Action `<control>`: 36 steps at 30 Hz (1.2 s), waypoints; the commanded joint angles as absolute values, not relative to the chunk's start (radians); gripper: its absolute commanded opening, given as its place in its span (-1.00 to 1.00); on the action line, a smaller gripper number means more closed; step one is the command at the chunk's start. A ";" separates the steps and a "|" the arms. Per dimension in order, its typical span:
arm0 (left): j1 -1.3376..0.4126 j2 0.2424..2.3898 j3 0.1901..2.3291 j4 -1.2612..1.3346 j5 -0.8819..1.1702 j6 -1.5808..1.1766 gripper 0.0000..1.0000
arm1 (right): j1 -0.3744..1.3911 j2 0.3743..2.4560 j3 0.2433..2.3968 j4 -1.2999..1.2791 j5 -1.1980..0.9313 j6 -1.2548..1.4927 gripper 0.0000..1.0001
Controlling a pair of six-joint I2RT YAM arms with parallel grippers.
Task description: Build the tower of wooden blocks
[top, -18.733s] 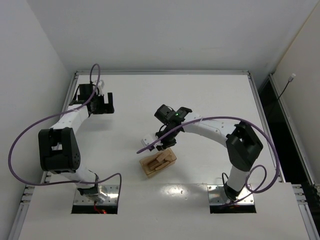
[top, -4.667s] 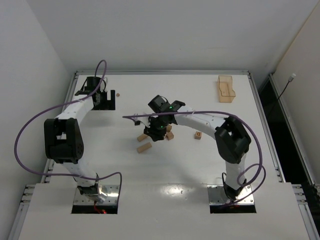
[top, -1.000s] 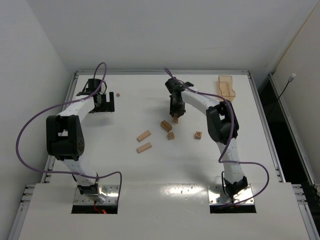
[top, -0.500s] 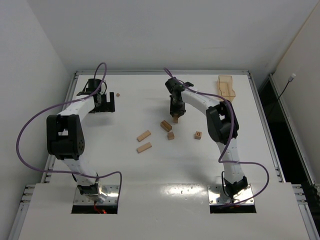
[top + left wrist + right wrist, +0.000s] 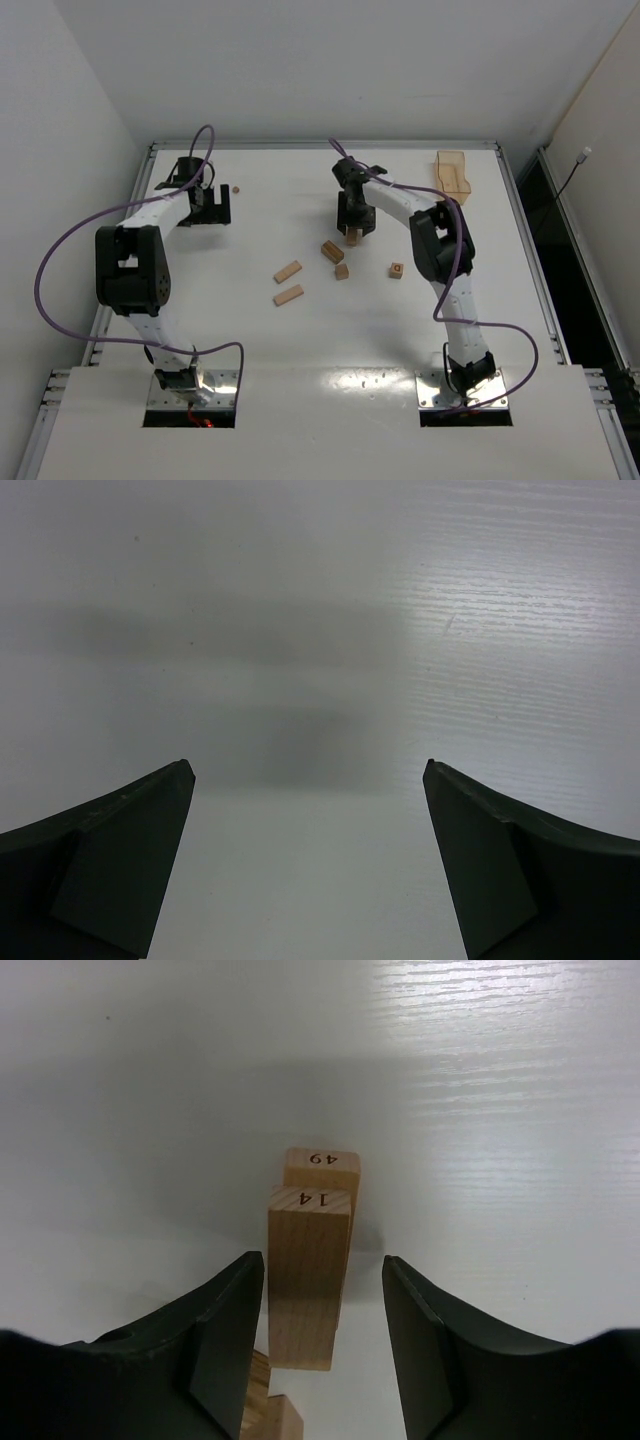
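Observation:
Two small tan wooden bars form a low stack: the one marked 14 (image 5: 310,1290) lies on the one marked 49 (image 5: 322,1165). My right gripper (image 5: 322,1258) straddles the upper bar with its jaws open; a gap shows on the right, while the left finger (image 5: 225,1330) sits close beside it. From above, that gripper (image 5: 352,231) hangs over the stack (image 5: 352,239) at the table's middle back. Loose blocks lie nearby: a bar (image 5: 332,251), two cubes (image 5: 342,271) (image 5: 397,270) and two bars (image 5: 288,271) (image 5: 288,294). My left gripper (image 5: 306,765) is open over bare table.
A pale wooden tray (image 5: 452,177) stands at the back right. A tiny brown bead (image 5: 236,188) lies just right of my left gripper (image 5: 210,208) at the back left. More tan wood (image 5: 262,1400) shows behind the right gripper's left finger.
My right gripper's jaws have spread apart off the bar they held, which rests on the lower bar. Only my left arm has stayed nearly in place.

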State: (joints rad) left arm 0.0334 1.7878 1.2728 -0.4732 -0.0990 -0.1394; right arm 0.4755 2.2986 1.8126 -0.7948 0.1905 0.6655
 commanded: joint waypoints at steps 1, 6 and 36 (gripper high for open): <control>0.044 1.789 1.322 -0.468 -0.087 -0.140 0.98 | 0.466 2.298 1.845 -0.784 0.198 0.661 -0.04; 0.044 1.789 1.322 -0.468 -0.087 -0.140 0.98 | 0.466 2.318 1.845 -0.775 0.198 0.661 -0.52; 0.044 1.787 1.310 -0.468 -0.087 -0.129 0.98 | 0.420 2.404 1.917 -0.707 0.124 0.472 -1.00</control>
State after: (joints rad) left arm 0.0338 1.7988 1.2861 -0.4789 -0.0967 -0.1356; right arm 0.4290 2.3741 1.9129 -0.7349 0.1265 0.4881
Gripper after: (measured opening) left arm 0.991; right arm 0.269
